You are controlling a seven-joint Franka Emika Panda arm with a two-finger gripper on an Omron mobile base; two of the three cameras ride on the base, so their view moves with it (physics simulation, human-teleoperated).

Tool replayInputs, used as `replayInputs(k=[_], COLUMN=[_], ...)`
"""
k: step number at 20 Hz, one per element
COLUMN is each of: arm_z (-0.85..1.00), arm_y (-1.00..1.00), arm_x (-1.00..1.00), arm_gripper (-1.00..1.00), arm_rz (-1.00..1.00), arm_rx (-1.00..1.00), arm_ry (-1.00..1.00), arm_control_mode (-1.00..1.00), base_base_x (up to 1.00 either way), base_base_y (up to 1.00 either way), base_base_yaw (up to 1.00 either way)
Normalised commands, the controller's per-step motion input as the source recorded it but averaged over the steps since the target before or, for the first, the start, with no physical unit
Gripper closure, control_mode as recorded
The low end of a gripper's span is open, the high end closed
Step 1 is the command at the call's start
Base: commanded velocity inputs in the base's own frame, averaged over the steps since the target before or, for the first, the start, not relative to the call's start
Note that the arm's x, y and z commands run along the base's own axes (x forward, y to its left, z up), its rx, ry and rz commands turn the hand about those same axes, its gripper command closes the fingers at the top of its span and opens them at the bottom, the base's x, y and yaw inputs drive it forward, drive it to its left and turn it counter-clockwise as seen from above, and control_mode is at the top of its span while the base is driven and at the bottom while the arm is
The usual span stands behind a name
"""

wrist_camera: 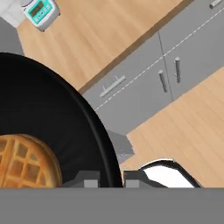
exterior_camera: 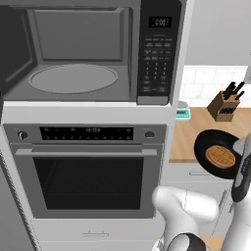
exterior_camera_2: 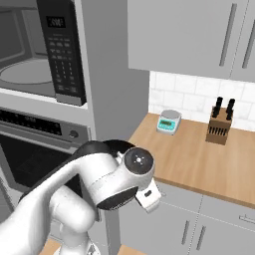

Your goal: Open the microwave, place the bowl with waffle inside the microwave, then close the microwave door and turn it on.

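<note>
The microwave [exterior_camera: 78,49] stands open above the oven, showing its grey cavity, its glass turntable [exterior_camera: 73,78] and the keypad panel [exterior_camera: 157,59] on the right. The microwave door [exterior_camera: 10,49] is swung out to the left. The bowl with waffle [exterior_camera: 218,154], small and black, hangs tilted in the air to the right of the oven, in front of the counter. My gripper [exterior_camera: 238,162] is shut on its right rim. In the hand view the fingertips of the gripper [wrist_camera: 110,180] pinch the black rim of the bowl [wrist_camera: 43,113], and the waffle [wrist_camera: 24,162] lies inside it.
A steel-trimmed oven [exterior_camera: 88,171] sits under the microwave. On the wooden counter [exterior_camera_2: 199,159] to the right are a knife block [exterior_camera_2: 219,127] and a small teal scale [exterior_camera_2: 168,121]. Grey cabinets lie below and above the counter. My white arm [exterior_camera_2: 99,184] fills the near foreground.
</note>
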Motion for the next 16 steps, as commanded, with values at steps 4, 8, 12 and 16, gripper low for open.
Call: replayInputs(k=[4, 8, 12, 16], arm_z=[0.62, 0.59, 0.71, 0.78], arm_y=[0.35, 0.51, 0.89, 1.00], arm_x=[-0.85, -0.81, -0.52, -0.21], arm_gripper=[1.00, 1.00, 1.00, 1.00], arm_rz=[-0.42, -0.48, -0.32, -0.01], arm_rx=[0.00, 0.00, -0.08, -0.23], arm_ry=[0.04, 0.00, 0.04, 0.01], arm_control_mode=[-1.00, -1.00, -1.00, -1.00], base_base_x=[0.00, 0.00, 0.00, 0.00], base_base_y=[0.00, 0.00, 0.00, 0.00], base_base_yaw=[0.00, 0.00, 0.00, 0.00])
